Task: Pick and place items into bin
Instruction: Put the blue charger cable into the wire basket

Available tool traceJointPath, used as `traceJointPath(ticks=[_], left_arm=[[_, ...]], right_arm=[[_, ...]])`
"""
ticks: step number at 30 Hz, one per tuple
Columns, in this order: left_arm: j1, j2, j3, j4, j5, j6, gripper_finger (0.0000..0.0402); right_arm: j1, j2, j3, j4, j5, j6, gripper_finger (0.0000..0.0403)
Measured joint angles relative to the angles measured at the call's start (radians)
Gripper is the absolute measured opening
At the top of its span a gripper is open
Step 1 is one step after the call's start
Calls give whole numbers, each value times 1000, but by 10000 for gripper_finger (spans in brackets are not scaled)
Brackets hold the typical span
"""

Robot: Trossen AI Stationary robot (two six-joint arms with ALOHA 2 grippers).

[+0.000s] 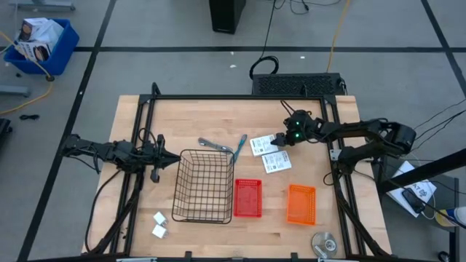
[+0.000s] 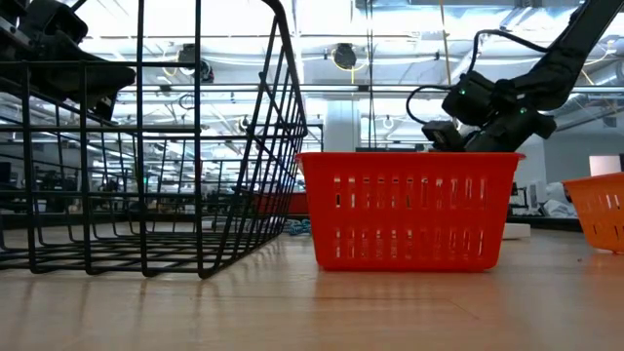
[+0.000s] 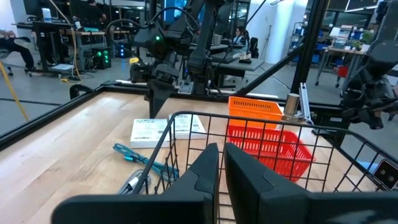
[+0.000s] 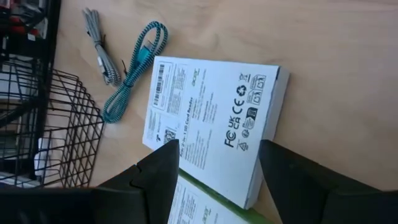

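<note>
Two white boxes with green print lie flat on the table, one beside the other. My right gripper hovers open over the first box, a finger on either side of its near end; the second box's green edge shows below. A teal cable and a grey cable lie beside the wire basket. Two small white blocks rest near the table's front edge. My left gripper waits shut at the basket's left side.
A red bin and an orange bin stand right of the black wire basket. A round silver cylinder lies at the front right corner. Black frame rails run along the table's edges. Bare wood shows left of the basket.
</note>
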Motion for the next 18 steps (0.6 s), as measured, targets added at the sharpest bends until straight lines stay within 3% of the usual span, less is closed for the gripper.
traceJointPath(ticks=[10, 18], left_arm=[[0, 0, 0, 0, 0, 0, 33], [0, 0, 0, 0, 0, 0, 33]], right_arm=[[5, -1, 0, 44, 2, -80, 215], [39, -2, 0, 54, 2, -295, 215]])
